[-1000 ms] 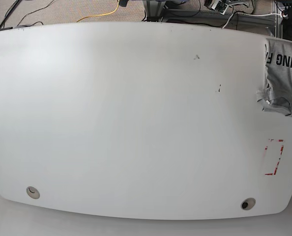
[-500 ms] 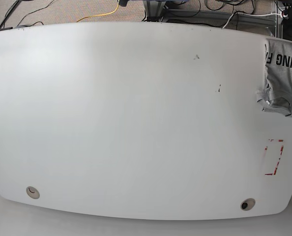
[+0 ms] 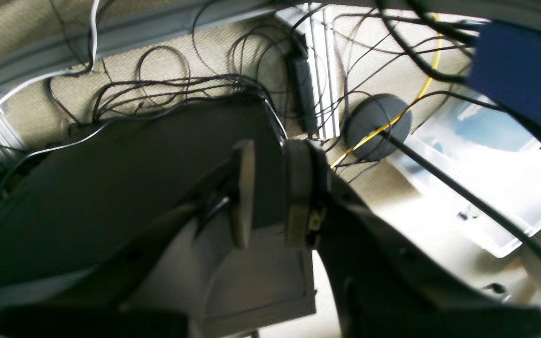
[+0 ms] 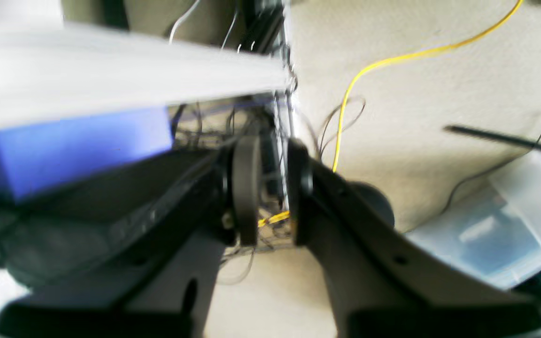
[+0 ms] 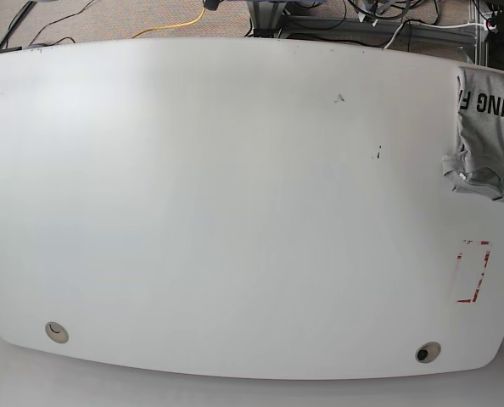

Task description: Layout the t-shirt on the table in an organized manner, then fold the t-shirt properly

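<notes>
T-shirt [image 5: 490,127]: light grey, dark block lettering showing, lying in a folded bundle at the near corner of the worktop [image 5: 235,212], on the side my left arm works from. Part of it runs out of the base view, so I cannot tell whether any cloth hangs over the edge. Not laid out; already folded up.

Worktop: glossy white, wide and bare across its middle; a red tape rectangle [image 5: 473,271] lies near the shirt, apart from it; one grommet hole [image 5: 428,352] in each far corner.

Left pincer [image 3: 270,188]: off the worktop, above cabled floor; pads a narrow gap apart, nothing between them.

Right pincer [image 4: 270,188]: likewise off the worktop, beside a yellow cable [image 4: 369,70]; pads a narrow gap apart, empty.

Risks, as I judge them:
- Both my pincers are well away from the shirt; a long reach to that corner may leave my right arm short.
- A grab into the bundle may catch several layers, so the shirt drags as a lump instead of spreading.
- Pulling at the corner may tip the cloth off the worktop.
- The glossy surface may let the fabric slide during smoothing.
</notes>
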`<action>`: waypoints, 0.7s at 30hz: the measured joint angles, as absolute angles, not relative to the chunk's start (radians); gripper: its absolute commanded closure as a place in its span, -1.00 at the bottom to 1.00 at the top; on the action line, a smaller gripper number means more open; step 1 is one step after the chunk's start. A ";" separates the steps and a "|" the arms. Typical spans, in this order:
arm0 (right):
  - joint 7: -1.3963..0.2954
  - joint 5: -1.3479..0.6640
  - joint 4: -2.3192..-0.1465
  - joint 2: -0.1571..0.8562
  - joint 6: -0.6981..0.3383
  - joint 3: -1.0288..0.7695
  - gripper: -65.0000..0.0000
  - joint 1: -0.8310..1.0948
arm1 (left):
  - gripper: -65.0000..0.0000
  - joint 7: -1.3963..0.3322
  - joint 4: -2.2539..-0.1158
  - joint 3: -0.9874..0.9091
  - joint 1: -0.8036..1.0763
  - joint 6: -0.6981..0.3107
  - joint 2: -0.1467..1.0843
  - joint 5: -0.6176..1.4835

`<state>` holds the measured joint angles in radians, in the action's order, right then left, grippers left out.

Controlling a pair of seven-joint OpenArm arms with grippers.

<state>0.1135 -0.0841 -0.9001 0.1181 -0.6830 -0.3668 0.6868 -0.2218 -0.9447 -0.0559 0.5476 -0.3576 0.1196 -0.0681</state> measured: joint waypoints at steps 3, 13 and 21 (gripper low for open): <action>0.138 -0.064 -0.833 0.128 -0.685 -0.365 0.71 0.624 | 0.69 -0.213 -0.894 -0.056 0.513 -0.359 0.117 -0.063; 0.121 0.128 -0.632 0.127 -0.685 -0.360 0.71 0.467 | 0.69 -0.135 -0.656 -0.058 0.350 -0.323 0.104 -0.062; 0.129 0.162 -0.505 0.131 -0.601 -0.362 0.71 0.360 | 0.69 -0.046 -0.444 -0.058 0.241 -0.276 0.111 -0.065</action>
